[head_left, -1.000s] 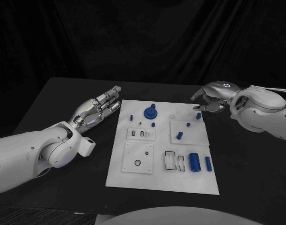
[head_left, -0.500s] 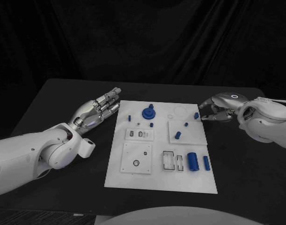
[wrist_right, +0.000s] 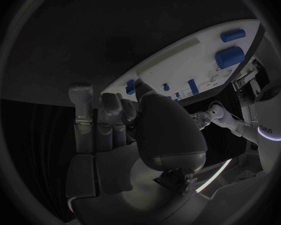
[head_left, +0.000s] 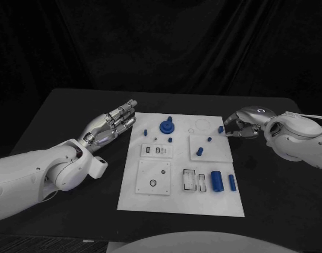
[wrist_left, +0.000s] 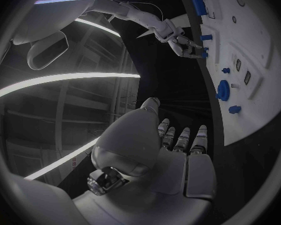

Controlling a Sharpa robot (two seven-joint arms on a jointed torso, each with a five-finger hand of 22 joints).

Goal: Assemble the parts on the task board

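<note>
The fingers (head_left: 233, 128) of the right hand (head_left: 244, 123) have been drawn slightly off the task board (head_left: 181, 203), curled beside a small blue part (head_left: 221, 129) at right of centre; a grip cannot be told. The left hand (head_left: 109, 125) stays open.

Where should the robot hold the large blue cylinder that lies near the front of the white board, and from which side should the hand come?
Grip the large blue cylinder across its middle, on the two long curved sides, coming from above. It lies flat with its long axis running front to back, and a slimmer blue piece lies close on its right, so a sideways approach looks cramped. The right hand seems nearer.

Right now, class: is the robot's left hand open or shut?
Open. The left hand lies beside the task board, fingers straight, holding nothing.
</note>
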